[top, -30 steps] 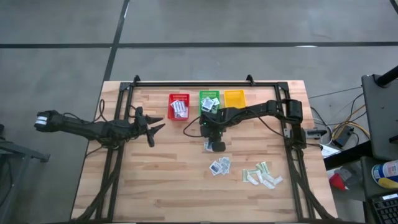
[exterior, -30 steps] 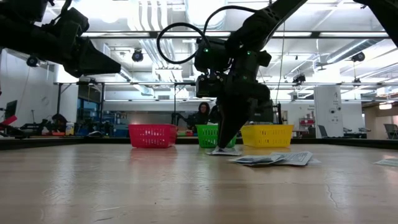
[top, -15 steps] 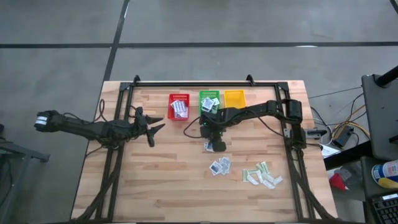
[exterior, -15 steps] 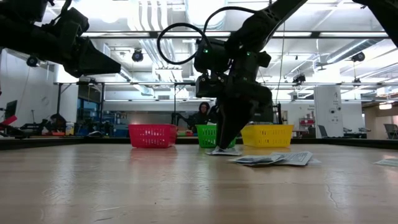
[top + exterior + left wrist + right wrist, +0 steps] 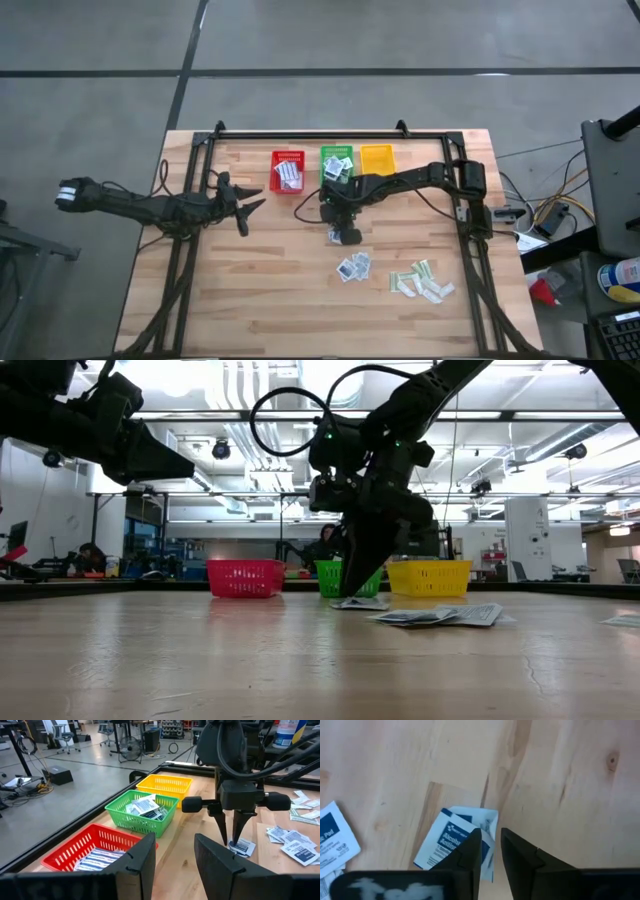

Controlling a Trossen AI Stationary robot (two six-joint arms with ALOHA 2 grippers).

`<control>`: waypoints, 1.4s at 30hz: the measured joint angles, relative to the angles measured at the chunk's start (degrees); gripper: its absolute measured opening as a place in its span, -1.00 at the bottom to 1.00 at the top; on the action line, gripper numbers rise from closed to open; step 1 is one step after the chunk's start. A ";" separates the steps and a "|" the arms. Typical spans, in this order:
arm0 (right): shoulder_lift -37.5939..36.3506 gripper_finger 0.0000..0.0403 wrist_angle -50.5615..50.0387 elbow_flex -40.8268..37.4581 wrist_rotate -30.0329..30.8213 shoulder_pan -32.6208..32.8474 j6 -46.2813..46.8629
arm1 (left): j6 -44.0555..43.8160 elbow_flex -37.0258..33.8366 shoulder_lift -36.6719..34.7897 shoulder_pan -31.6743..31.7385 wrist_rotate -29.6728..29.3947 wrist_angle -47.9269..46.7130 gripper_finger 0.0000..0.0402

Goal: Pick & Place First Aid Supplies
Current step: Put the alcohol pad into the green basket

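Wooden bench (image 5: 260,270) from above: red basket (image 5: 287,171) and green basket (image 5: 336,161) hold packets, loose piles (image 5: 420,280) remain beyond the right tool (image 5: 343,236). Level view: tips just off the bench. Left wrist: left tool (image 5: 172,855) open, idle. Right wrist: narrow-gapped fingers (image 5: 470,855) straddle the square packet (image 5: 454,845), ungripped.

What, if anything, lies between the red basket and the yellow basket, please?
The green basket, holding square packets, stands between the red basket and yellow basket, in the high view.
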 joint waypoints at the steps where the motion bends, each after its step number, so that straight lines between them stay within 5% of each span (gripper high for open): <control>1: 0.01 -0.68 0.00 0.00 0.01 0.11 -0.03 | -0.04 0.00 0.00 0.00 0.00 0.00 -0.34; 19: 0.01 -0.53 -1.05 -0.28 0.16 0.27 -1.79 | -0.17 -0.02 0.00 0.00 0.00 0.00 -0.34; 35: 0.01 -0.93 -0.85 -0.35 0.18 0.30 -1.64 | -0.17 -0.04 0.00 0.00 0.00 0.00 -0.34; 42: 0.01 -0.96 -1.00 -0.35 3.09 0.30 -0.79 | -0.17 -0.04 0.00 0.00 0.00 0.00 -0.34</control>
